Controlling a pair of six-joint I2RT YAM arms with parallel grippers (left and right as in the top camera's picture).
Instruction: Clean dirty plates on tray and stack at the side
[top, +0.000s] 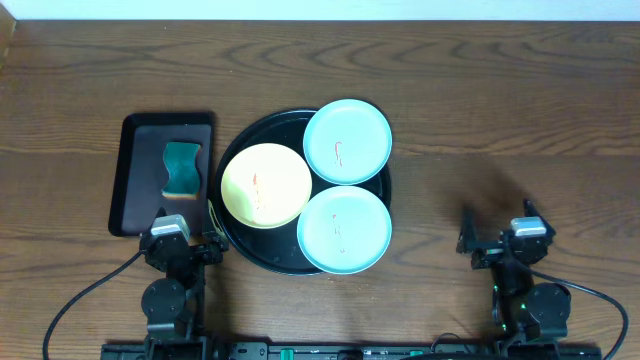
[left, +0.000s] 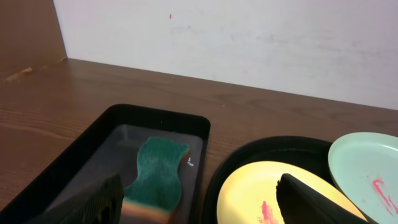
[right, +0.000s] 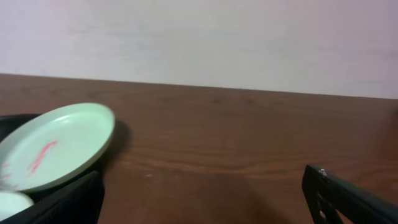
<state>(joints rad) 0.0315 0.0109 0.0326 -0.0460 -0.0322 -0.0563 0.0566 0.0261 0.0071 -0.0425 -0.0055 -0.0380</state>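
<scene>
**Both arms empty, sponge ahead of the left one, three smeared plates waiting**

The left end effector (left: 199, 206) is released: its fingers stand wide apart with nothing between them. It hovers at the near edge of the surface (top: 500, 100), facing the gap between the two trays. The right end effector (right: 205, 208) is also spread and empty, well to the right of the plates.

The coming move, as I judge it, turns on the sponge (top: 181, 168). It lies just ahead of the left end effector and a little to its left, with its long axis running away from the robot. The left arm is plainly nearer; the right would have to cross the whole round tray. A grasp across the sponge's short width looks like the natural one.

The rectangular tray (top: 135, 180) holds only that teal sponge, towards its far right part.

The round black tray (top: 262, 252) carries all three dirty plates. The pale yellow plate (top: 265, 186) is on its left side, closest to the left arm. The far mint plate (top: 347, 142) juts over the rim at the back right. The near mint plate (top: 344, 230) reaches the front right rim. The three crowd edge to edge. Each shows a small reddish smear, so no cleaning looks done, and nothing is stacked at the side yet.
</scene>
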